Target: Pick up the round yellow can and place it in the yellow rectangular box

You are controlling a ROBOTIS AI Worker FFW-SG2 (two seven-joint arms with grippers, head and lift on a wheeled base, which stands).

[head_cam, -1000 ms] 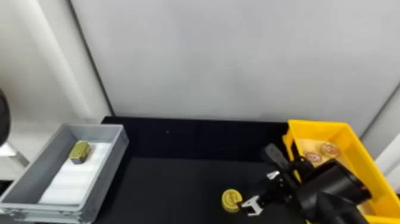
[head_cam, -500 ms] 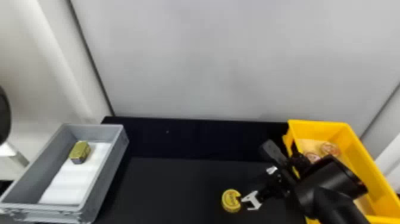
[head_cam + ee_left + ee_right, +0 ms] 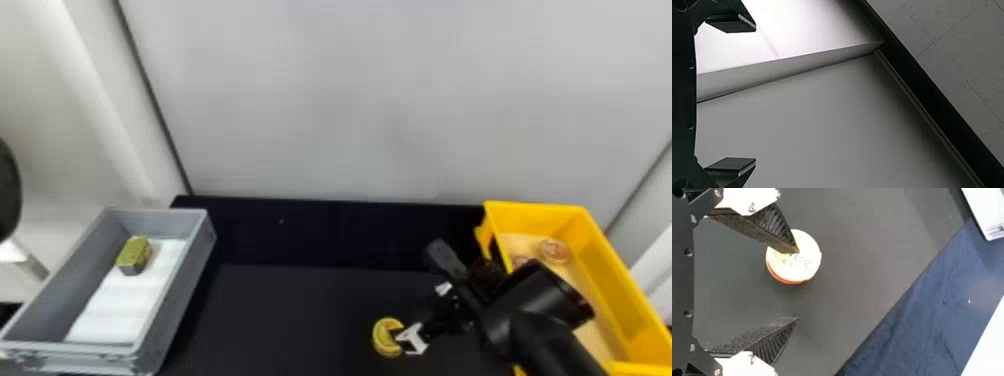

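The round yellow can (image 3: 386,337) lies on the black table, right of centre near the front. My right gripper (image 3: 409,314) is open over the table just right of it, one finger crossing the can's right part. In the right wrist view, the upper finger of the right gripper (image 3: 797,285) overlaps the top of the can (image 3: 807,262), while the other finger stands apart from it; I cannot tell whether they touch. The yellow rectangular box (image 3: 615,280) stands at the right, partly behind my right arm. My left gripper (image 3: 755,94) is open and holds nothing, facing a pale wall.
Two round reddish-topped containers (image 3: 555,251) sit inside the yellow box. At the left, a grey crate (image 3: 182,295) holds a small gold-green tin (image 3: 135,255) on a white sheet (image 3: 117,307). A pale wall (image 3: 350,100) rises behind the table.
The right gripper has shifted left toward the can, and one finger now reaches over the can's right side. The can and both boxes have stayed where they were.
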